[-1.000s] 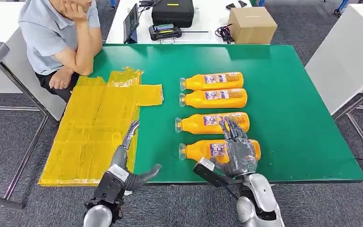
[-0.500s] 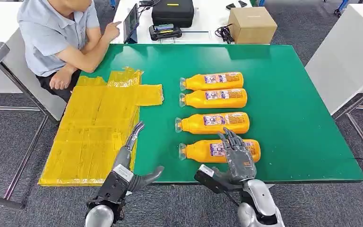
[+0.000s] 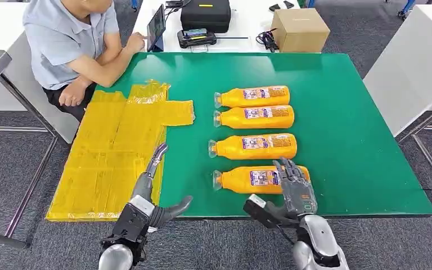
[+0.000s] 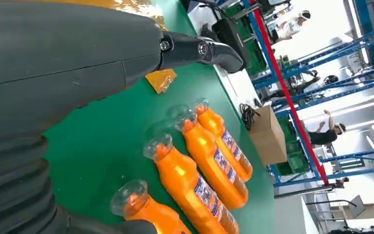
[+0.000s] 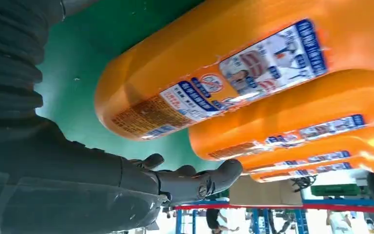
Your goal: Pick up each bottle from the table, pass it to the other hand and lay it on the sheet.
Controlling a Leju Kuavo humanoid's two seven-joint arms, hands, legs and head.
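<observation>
Head view: green worktop (image 3: 343, 140) with four orange bottles lying on their sides in a column, caps pointing toward the yellow sheet (image 3: 112, 152). Farthest bottle (image 3: 252, 96), second bottle (image 3: 254, 117), third bottle (image 3: 253, 146), nearest bottle (image 3: 253, 179). The yellow sheet covers the worktop's left part, wrinkled, with no bottle on it. Right robot hand (image 3: 295, 188) sits at the base end of the nearest bottle, fingers spread and extended over it, thumb out to the side near the worktop edge; holds nothing, and whether it touches the bottle cannot be told. Left robot hand (image 3: 154, 188) is at the near edge by the sheet's right border, fingers straight and pointing away, thumb apart to the side, nothing in it. A person (image 3: 70, 45) sits at the far left corner, one hand at a tablet (image 3: 156, 25). A black case (image 3: 205, 14) and a cardboard box (image 3: 300, 29) stand on the white table behind.

Left wrist view: left robot hand (image 4: 78, 63) large in front, one dark finger stretched out over the green surface, empty. The four bottles lie side by side beyond it, clear caps toward the camera.

Right wrist view: right robot hand (image 5: 126, 180) with dark fingers extended just beside the nearest bottle's base, not wrapped round it. The other bottles are stacked behind in the picture.
</observation>
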